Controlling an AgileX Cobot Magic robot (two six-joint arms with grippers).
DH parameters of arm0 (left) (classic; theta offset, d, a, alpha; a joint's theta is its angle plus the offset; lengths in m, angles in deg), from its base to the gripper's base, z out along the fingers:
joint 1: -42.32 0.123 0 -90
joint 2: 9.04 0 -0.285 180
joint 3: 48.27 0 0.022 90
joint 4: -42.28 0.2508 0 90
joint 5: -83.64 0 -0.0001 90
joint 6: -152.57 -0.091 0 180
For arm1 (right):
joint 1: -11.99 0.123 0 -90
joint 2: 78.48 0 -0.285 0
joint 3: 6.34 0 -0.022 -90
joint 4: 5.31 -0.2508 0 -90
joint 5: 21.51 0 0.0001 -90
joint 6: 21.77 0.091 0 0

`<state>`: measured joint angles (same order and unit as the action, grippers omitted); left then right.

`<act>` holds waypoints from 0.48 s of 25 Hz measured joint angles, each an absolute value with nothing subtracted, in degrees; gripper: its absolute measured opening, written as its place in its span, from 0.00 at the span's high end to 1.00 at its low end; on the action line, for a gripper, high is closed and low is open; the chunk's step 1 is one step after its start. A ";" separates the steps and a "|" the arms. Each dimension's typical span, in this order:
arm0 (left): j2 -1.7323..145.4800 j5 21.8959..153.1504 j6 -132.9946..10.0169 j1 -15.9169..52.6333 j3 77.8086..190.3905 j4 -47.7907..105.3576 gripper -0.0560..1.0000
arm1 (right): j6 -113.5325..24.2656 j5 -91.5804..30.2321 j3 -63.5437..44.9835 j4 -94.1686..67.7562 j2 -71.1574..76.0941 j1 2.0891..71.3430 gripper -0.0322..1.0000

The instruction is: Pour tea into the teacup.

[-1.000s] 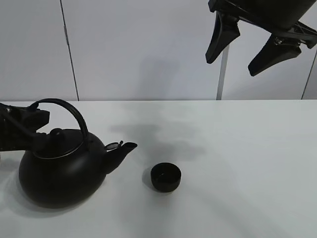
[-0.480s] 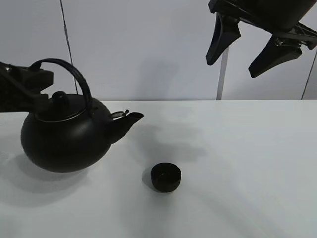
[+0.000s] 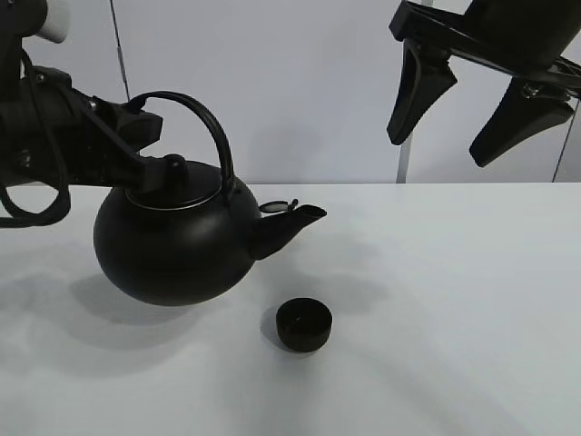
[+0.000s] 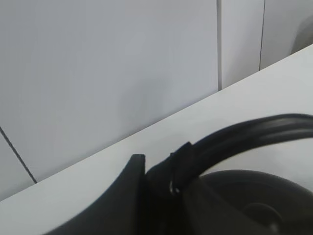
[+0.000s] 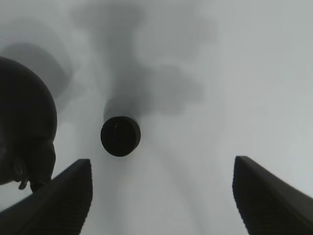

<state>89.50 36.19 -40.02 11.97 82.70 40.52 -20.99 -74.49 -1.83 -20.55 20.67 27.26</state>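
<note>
The small matte black teacup (image 3: 304, 324) stands upright on the white table (image 3: 454, 272), also seen from above in the right wrist view as the teacup (image 5: 121, 136). A big black kettle (image 3: 177, 241) hangs in the air left of it, spout (image 3: 295, 222) pointing right, up and to the left of the cup. My left gripper (image 3: 138, 124) is shut on the kettle's arched handle (image 4: 254, 129); the left gripper (image 4: 166, 181) clamps its end. My right gripper (image 3: 467, 113) hangs high at the right, open and empty, the right gripper (image 5: 164, 205) above the table near the cup.
A grey panelled wall (image 3: 290, 82) rises behind the table's far edge. The kettle's shadow (image 3: 100, 309) falls on the table's left part. The kettle body (image 5: 24, 127) shows at the edge of the right wrist view.
The left gripper has lifted the kettle off the table and carried it up and rightward, toward the cup. The right gripper has shifted slightly. The cup has not moved.
</note>
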 joint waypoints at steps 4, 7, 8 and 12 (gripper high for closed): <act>89.50 36.13 -43.27 10.65 83.02 35.50 0.84 | -21.11 -75.91 -1.83 -19.11 20.67 27.26 0.44; 89.50 36.18 -44.44 10.66 83.02 32.85 0.84 | -21.11 -75.98 -1.83 -16.55 20.67 27.26 0.44; 89.50 36.19 -44.59 10.66 83.02 32.51 0.84 | -21.11 -75.98 -1.83 -15.88 20.67 27.26 0.44; 89.50 36.76 -44.71 10.66 83.02 31.00 0.84 | -21.11 -75.92 -1.83 -14.83 20.67 27.26 0.44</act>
